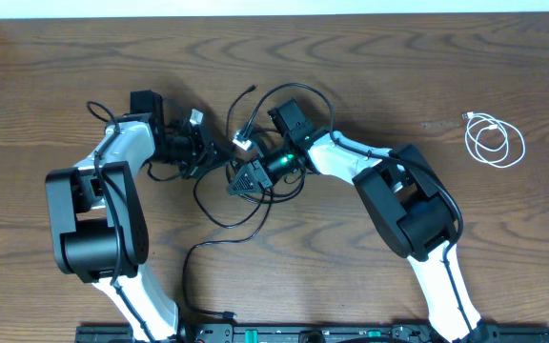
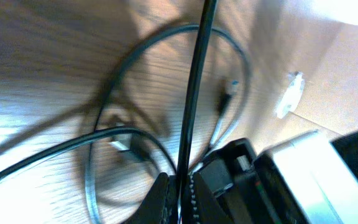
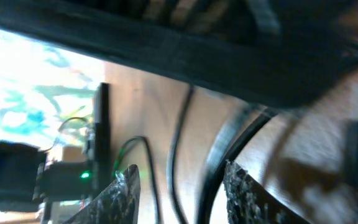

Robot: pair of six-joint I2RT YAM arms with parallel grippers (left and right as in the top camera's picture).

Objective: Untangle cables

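- The left gripper (image 2: 178,196) is closed to a narrow slit on one black cable (image 2: 194,93), which runs straight out from between the fingertips; the hold is judged fit to serve as an anchor.
- The right gripper (image 3: 182,193) is partly open with nothing clamped; dark strands are seen between its fingers (image 3: 120,193), but contact cannot be confirmed.
- The black cables (image 1: 222,226) are tangled just ahead of both grippers, with loops trailing to either side on the table (image 1: 65,57); the white cable (image 1: 468,117) is coiled well apart, far behind the right wrist.
- The step in hand is judged to be the parting of the black cords; a single strand is best closed on near the crossing and drawn slowly away from the left gripper, so that loops are opened, not tightened.
- The crossing is hidden under the grippers from above; the right wrist view is blurred; a small plug (image 2: 229,87) beyond the left fingertips cannot be assigned to a cord.
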